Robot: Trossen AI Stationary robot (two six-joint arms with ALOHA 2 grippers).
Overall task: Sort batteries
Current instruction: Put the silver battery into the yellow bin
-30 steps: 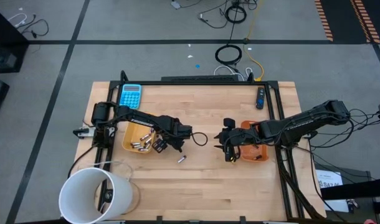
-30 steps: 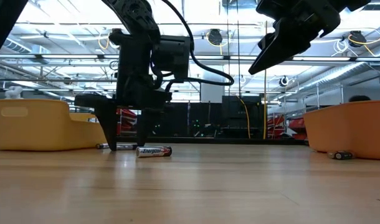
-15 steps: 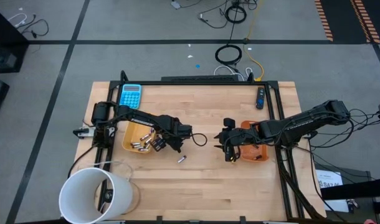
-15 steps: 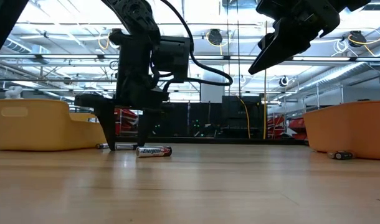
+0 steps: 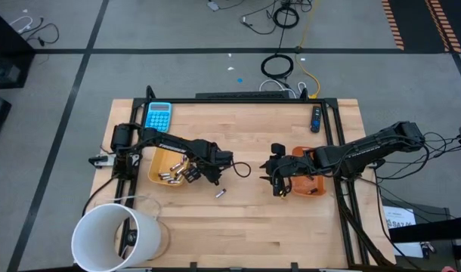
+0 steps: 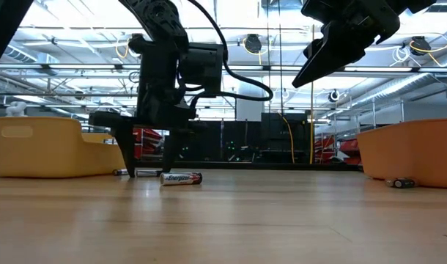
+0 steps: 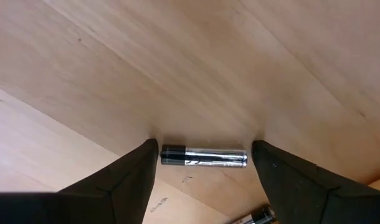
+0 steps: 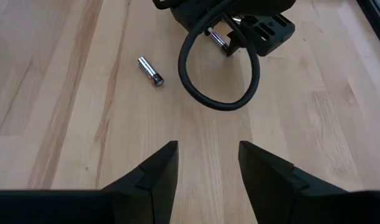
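The left gripper (image 7: 204, 155) is down at the table (image 5: 245, 227), just off the right edge of the left tray (image 5: 161, 160), its fingers (image 6: 128, 150) apart with tips touching the wood either side of a silvery battery (image 7: 204, 157) lying between them. A second battery (image 5: 221, 194) lies loose on bare wood nearby, with open table in front of it. More batteries (image 5: 170, 176) sit in the left tray. The right gripper (image 5: 276, 181) hangs spread above the table beside the right tray (image 5: 315, 189); a small dark battery (image 6: 403, 182), probably, lies against that tray's wall.
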